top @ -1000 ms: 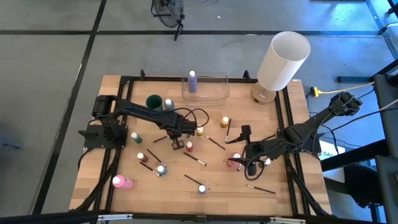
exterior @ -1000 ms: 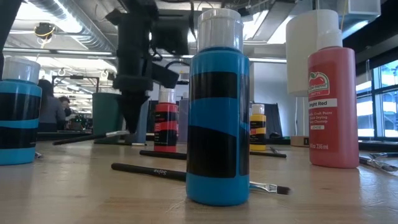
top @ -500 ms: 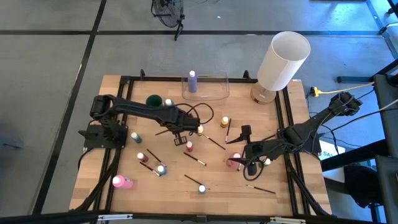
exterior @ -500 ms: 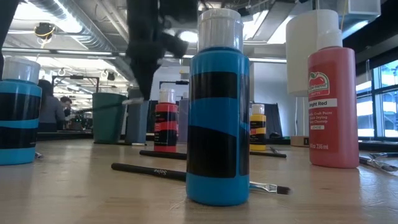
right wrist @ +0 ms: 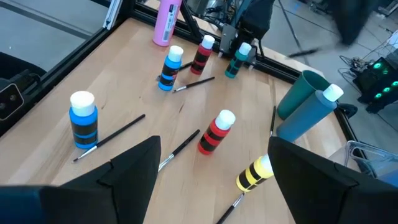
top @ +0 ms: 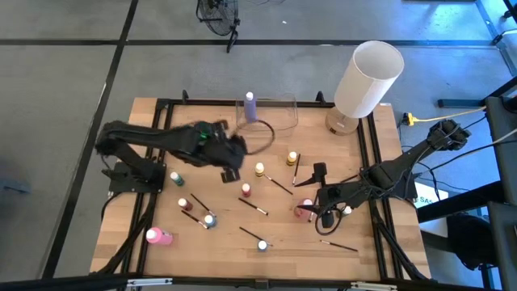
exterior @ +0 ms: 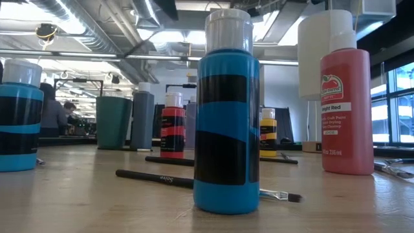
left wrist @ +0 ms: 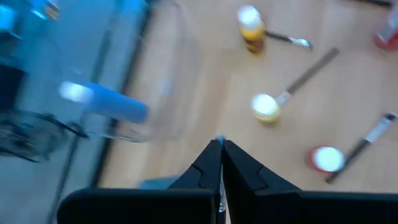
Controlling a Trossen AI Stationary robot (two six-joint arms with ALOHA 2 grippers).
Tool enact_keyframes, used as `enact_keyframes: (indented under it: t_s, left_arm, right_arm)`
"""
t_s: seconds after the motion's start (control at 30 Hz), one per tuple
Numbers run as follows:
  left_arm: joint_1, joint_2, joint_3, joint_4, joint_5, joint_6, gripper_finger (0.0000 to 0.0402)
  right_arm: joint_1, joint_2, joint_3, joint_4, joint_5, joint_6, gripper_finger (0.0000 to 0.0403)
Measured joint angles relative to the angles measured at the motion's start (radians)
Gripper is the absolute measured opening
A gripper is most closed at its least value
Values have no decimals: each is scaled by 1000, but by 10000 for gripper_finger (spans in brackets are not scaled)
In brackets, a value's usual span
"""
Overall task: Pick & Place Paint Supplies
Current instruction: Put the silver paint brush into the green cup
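Observation:
Small paint bottles stand on the wooden table: a yellow-capped one [top: 259,170], a red one [top: 245,191], a blue one [exterior: 226,123]. Thin dark paintbrushes [exterior: 194,182] lie flat between them. My left gripper [top: 230,153] hangs blurred above the table's middle, near the clear container [top: 266,113], which holds a lilac bottle [top: 249,105]. It is shut [left wrist: 221,149]; in the right wrist view a thin dark streak, a paintbrush [right wrist: 305,53], sticks out beside that arm. My right gripper [top: 317,213] waits open [right wrist: 214,180] beside a pink bottle [top: 303,208]. My left gripper is shut on a paintbrush, lifted clear of the table and lying roughly level. Its own fingers [left wrist: 211,165] hide the place of contact in the wrist view, so which part of the brush it has cannot be told.
A large white cylinder [top: 367,77] stands at the far right corner. A teal cup [right wrist: 298,93] and a grey-blue bottle [right wrist: 311,115] stand far left of centre. A pink bottle [top: 157,236] stands at the near left. A black frame [top: 161,105] borders the table.
My left gripper has risen from the table's middle, out of the low view's top, and moved toward the far edge and the clear container. The paintbrush it pinched went up with it, lifted clear of the table. The right arm kept still.

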State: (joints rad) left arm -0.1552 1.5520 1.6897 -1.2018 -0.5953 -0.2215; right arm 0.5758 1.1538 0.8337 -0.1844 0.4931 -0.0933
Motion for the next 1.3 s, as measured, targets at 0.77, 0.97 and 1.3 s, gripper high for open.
enact_keyframes:
  t_s: [0.77,0.97,1.3]
  left_arm:
    - [9,-994,-1017,1099,-227,373,2]
    - [9,-1127,-1153,1200,-286,418,2]
    - [57,-1240,-1309,1212,-354,315,2]
  right_arm:
    - [-2,0,0,32,1,-26,300]
    - [-18,0,0,34,1,-27,300]
    - [-60,31,0,37,0,-27,300]
